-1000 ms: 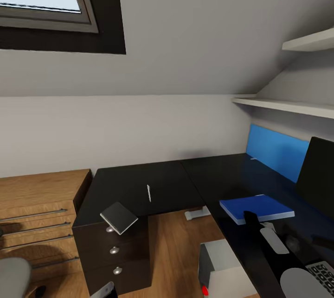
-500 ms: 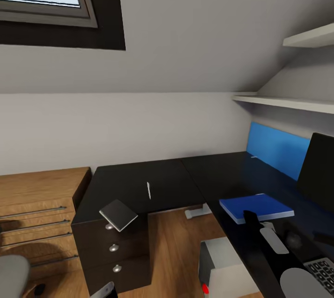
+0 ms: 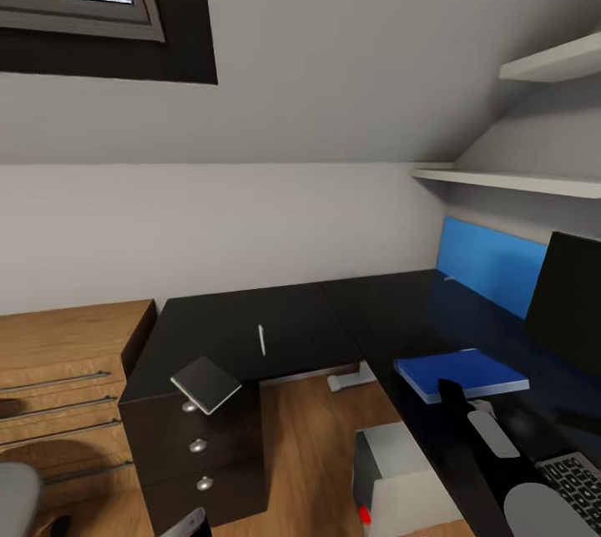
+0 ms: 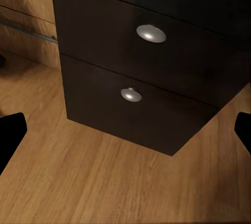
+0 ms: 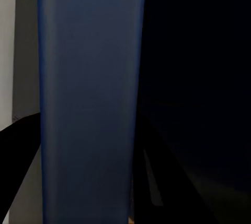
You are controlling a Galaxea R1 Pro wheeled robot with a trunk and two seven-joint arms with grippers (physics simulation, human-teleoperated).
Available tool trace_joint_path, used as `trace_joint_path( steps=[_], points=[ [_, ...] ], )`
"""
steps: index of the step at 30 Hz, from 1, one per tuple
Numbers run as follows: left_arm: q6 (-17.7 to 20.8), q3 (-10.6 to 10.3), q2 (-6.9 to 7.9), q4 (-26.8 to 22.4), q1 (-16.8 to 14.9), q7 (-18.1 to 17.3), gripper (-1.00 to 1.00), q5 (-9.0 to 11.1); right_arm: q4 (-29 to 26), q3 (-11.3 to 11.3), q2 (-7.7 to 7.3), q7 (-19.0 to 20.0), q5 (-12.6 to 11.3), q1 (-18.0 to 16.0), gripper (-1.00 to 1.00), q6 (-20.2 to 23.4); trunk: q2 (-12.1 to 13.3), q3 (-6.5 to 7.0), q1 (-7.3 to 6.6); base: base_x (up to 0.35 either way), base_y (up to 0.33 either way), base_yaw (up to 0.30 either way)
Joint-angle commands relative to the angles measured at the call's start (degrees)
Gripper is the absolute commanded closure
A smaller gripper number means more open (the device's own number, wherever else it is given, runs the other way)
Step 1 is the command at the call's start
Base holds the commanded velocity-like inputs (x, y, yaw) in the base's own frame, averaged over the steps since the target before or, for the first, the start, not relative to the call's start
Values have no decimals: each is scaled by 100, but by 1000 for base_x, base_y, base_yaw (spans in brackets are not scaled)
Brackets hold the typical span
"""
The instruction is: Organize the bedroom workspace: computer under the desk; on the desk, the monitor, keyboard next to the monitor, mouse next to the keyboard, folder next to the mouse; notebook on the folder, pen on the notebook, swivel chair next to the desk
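The black L-shaped desk [image 3: 292,320] fills the middle and right of the head view. On its near left corner, above the drawer unit [image 3: 200,458], lies the grey notebook [image 3: 206,383], partly overhanging the edge. The thin pen [image 3: 262,340] lies just beyond it. The blue folder [image 3: 461,374] is held over the right wing, in front of the monitor [image 3: 576,303], with the keyboard [image 3: 576,478] at the lower right. The grey computer [image 3: 392,478] stands on the floor under the desk. My right gripper [image 3: 449,393] holds the folder's near edge. My left gripper [image 4: 125,130] is open, facing the drawer knobs [image 4: 151,33].
A light-wood cabinet [image 3: 58,370] stands left of the desk. The swivel chair's grey edge [image 3: 12,499] shows at the lower left. A blue wall panel [image 3: 488,270] and white shelves [image 3: 517,182] line the right wall. Wood floor [image 3: 305,445] lies between the desk's wings.
The whole picture has drifted slightly left and up, so the camera has moved. Notebook and pen stay where they were on the desk.
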Motion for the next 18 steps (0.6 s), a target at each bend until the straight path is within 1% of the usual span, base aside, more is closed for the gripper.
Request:
trace_joint_path(
  steps=[1,3,6,9,12,18],
  points=[
    [-22,-49,5,-1,-6,49,-100,24,-12,-18,2,-32,-20,-3,100,30,-4,-7,0,0,0,-224],
    [-27,-49,6,-1,-6,49,-100,24,-11,-18,2,-32,-20,-2,100,30,-4,-7,0,0,0,-192],
    [-24,-62,12,-1,-6,41,-100,19,-10,-18,2,-32,-20,-7,100,30,-4,-7,0,0,0,-61],
    [-22,-154,13,11,-6,40,-100,23,-10,-18,2,-32,-20,-4,100,30,-4,-7,0,0,0,-19],
    [-22,-200,15,15,-6,40,-100,24,-13,-18,5,-32,-20,-5,100,30,-4,-7,0,5,-5,-6],
    [-22,-221,23,16,-6,40,-100,24,-13,-18,10,-32,-20,-6,100,30,-4,-7,0,87,-77,-1]
  ],
)
